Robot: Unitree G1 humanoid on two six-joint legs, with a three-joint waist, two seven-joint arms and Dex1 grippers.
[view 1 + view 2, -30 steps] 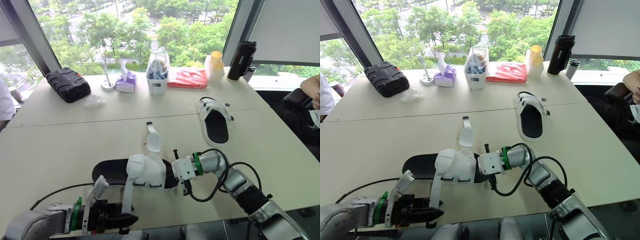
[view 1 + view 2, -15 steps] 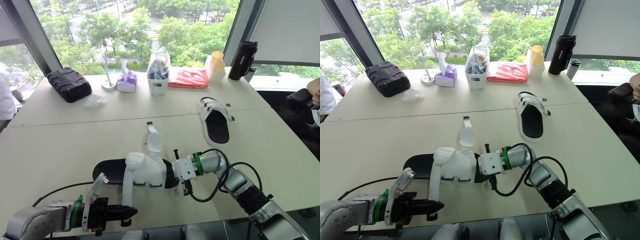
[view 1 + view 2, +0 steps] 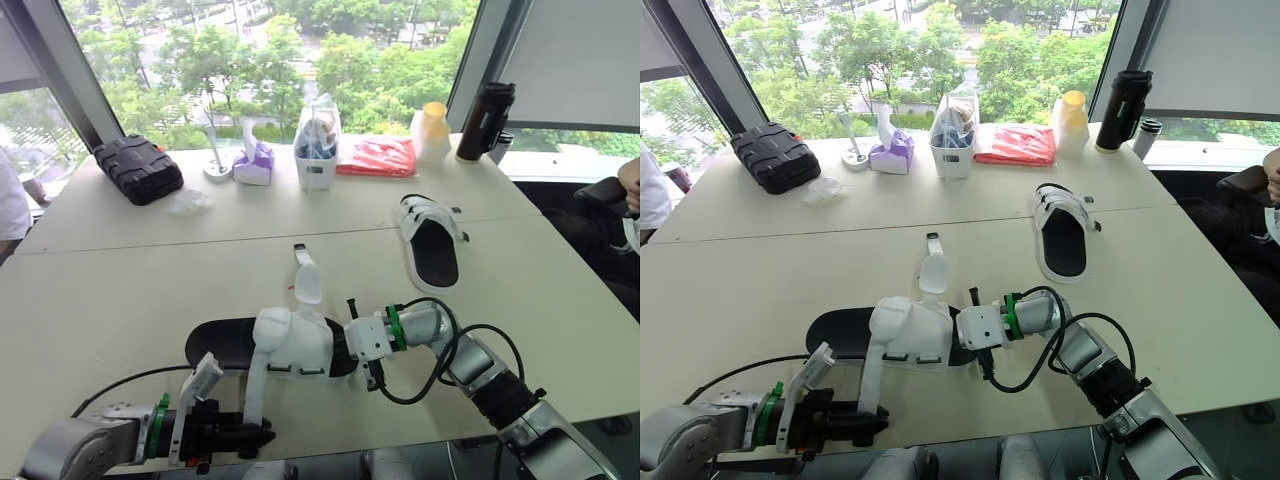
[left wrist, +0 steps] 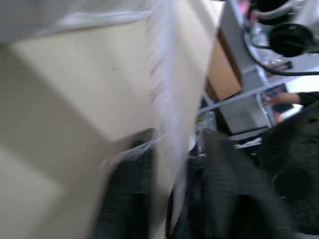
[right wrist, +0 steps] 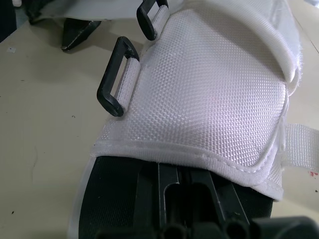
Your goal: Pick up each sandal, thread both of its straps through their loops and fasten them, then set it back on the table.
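Observation:
The near sandal [image 3: 290, 345], black sole with white upper, lies at the table's front. My right gripper [image 3: 345, 345] is shut on its toe end; its fingers [image 5: 169, 199] sit on the black sole under the upper, beside two black loops [image 5: 115, 79]. One white strap [image 3: 255, 395] hangs off the upper toward the front edge, and my left gripper [image 3: 255, 437] is slightly open around its tip, with the strap [image 4: 167, 124] running between the fingers [image 4: 124, 199]. The other strap [image 3: 305, 280] sticks out on the far side. A second sandal [image 3: 432, 243] lies to the right.
Along the back stand a black case [image 3: 137, 168], a purple tissue pack [image 3: 253, 165], a white caddy [image 3: 316, 150], a red bag [image 3: 378, 157], a yellow-lidded cup [image 3: 432, 130] and a black bottle [image 3: 484, 120]. A person's arm [image 3: 625, 175] shows at the right edge.
My left gripper has slid slightly right and lower at the table's front edge, staying at the hanging strap's tip. The sandal and right gripper have stayed put.

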